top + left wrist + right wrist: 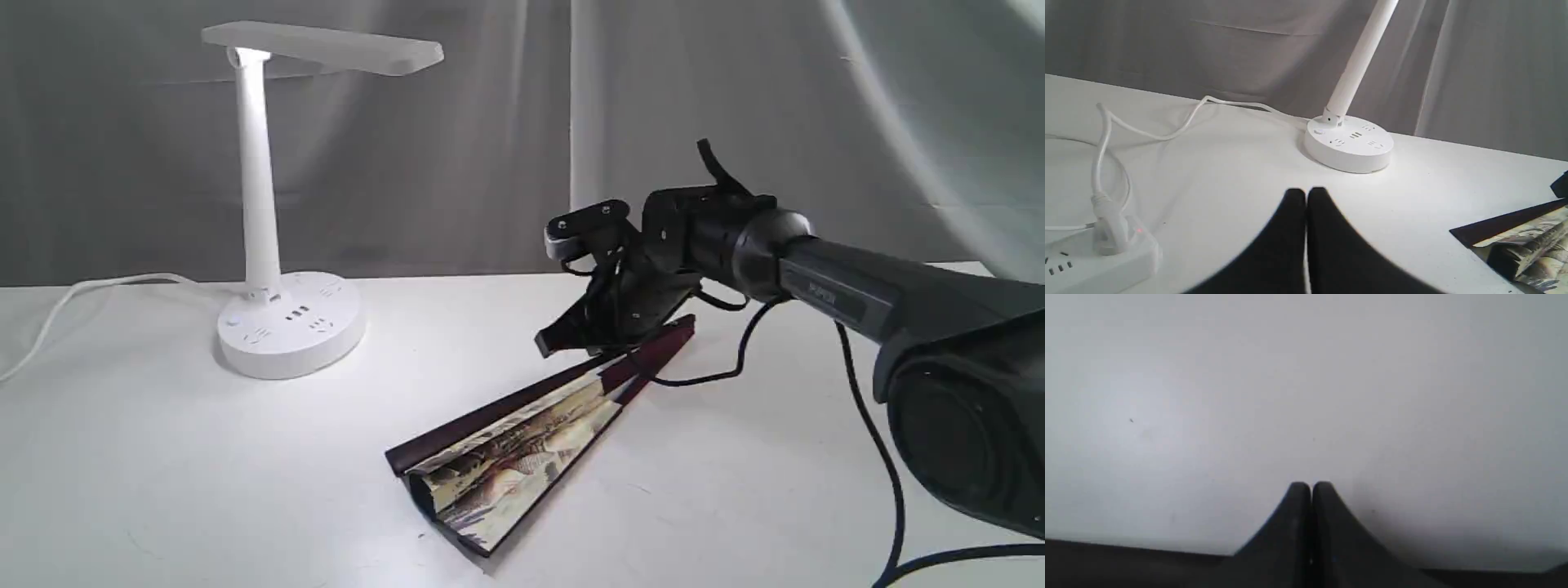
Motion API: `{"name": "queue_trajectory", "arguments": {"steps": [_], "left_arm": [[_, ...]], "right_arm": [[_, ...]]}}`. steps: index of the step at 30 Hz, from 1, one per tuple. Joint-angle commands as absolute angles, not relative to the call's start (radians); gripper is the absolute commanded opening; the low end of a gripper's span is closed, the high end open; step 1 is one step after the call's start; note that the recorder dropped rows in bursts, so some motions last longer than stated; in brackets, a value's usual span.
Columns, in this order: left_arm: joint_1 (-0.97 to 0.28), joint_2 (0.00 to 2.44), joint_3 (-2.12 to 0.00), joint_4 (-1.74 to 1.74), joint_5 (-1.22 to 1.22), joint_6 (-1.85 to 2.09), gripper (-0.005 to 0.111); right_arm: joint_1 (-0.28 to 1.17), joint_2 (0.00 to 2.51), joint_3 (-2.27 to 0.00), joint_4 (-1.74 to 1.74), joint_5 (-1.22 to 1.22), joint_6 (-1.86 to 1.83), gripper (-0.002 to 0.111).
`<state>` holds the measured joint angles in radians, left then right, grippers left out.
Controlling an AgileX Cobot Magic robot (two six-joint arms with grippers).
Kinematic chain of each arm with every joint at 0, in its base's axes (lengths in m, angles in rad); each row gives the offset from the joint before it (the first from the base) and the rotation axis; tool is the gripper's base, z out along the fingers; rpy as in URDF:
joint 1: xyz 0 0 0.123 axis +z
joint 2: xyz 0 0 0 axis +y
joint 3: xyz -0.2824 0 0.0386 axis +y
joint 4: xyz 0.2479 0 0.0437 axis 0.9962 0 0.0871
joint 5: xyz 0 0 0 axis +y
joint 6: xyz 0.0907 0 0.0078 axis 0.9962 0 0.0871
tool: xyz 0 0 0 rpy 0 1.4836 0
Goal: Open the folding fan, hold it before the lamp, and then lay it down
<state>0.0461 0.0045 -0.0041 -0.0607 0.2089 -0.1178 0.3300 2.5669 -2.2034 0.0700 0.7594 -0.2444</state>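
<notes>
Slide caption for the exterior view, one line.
Right gripper, shut and empty, near the handle end of the partly open folding fan lying on the white table; lamp stands at left.

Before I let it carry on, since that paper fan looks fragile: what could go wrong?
The fan lies partly open, and the right arm has its jaws shut by the dark ribs; a push there might slide it or crease the paper. A black cable hangs by those ribs and could snag. The lamp has a slim stem; a raised fan might knock it.
</notes>
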Motion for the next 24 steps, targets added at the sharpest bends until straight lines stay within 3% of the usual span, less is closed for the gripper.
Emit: {"name": "queue_trajectory", "arguments": {"steps": [1,11,24], "left_arm": [[0.047,0.0,0.0,-0.065,0.207,-0.122,0.0],[0.047,0.0,0.0,-0.065,0.207,-0.122,0.0],[0.047,0.0,0.0,-0.065,0.207,-0.122,0.0]], "right_arm": [[0.325,2.562,-2.199,-0.063,0.896,-0.206,0.0],[0.325,2.51,-2.199,-0.111,1.221,0.019,0.0],[0.329,2.364,-2.045,-0.02,1.221,0.028,0.0]]}}
